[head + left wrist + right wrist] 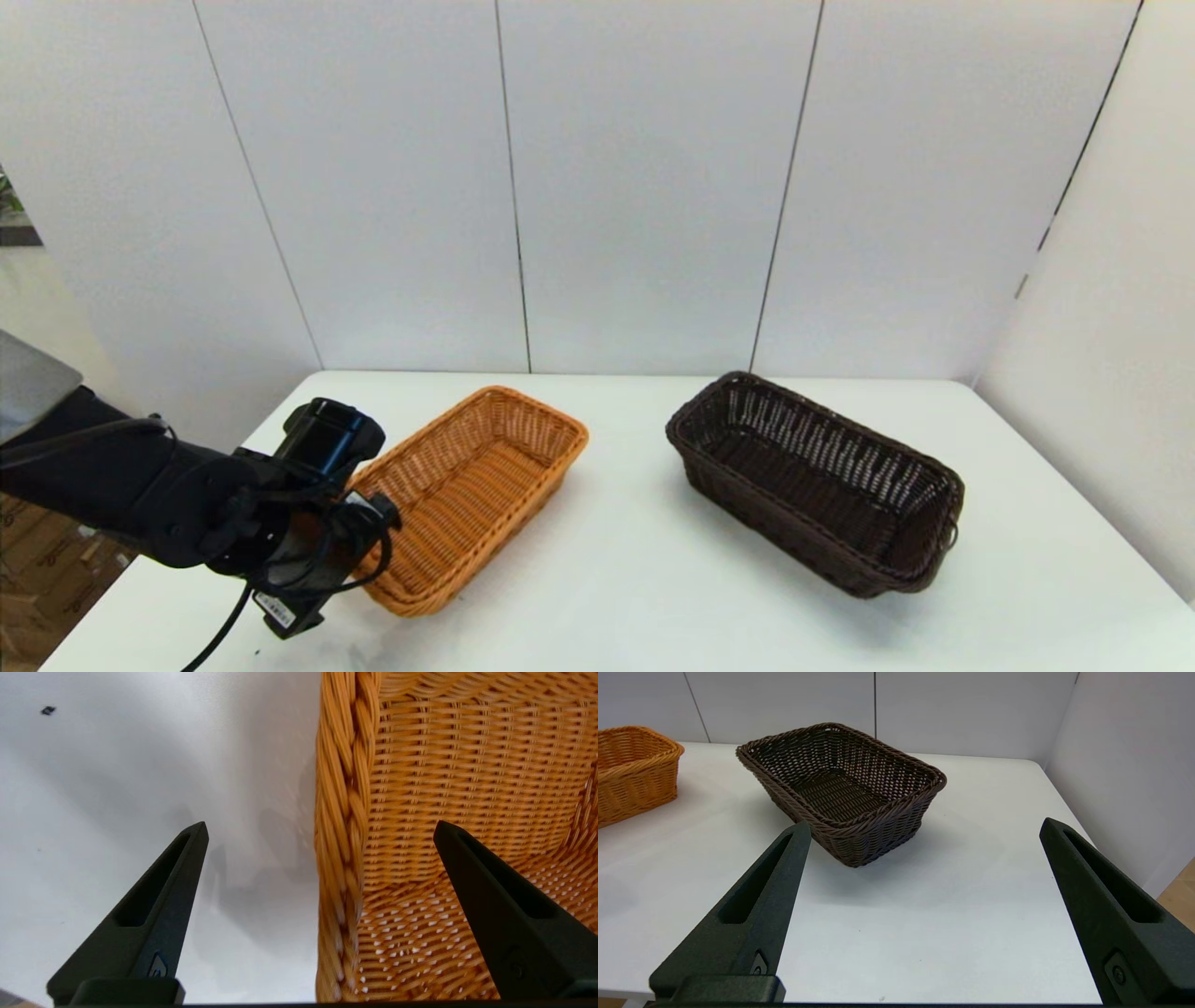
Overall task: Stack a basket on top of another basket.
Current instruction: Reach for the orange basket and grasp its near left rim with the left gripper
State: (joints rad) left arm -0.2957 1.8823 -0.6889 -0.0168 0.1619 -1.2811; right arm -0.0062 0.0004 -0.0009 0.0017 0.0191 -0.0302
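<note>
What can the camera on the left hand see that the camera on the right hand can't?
Only the left wrist view shows the left gripper, open, with the orange basket's braided rim running between its fingers, one finger outside over the table and one inside the basket. Only the right wrist view shows the dark brown basket, the wall panels behind it, and the open right gripper held back from that basket. Both show the orange basket and the white table.

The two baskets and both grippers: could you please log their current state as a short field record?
orange-tan basket: upright on the white table, on the robot's left
dark brown basket: upright, apart, on the right
left gripper: open, straddling the orange-tan basket's near rim
right gripper: open, holding nothing, short of the dark brown basket
stacking: not yet done
</note>
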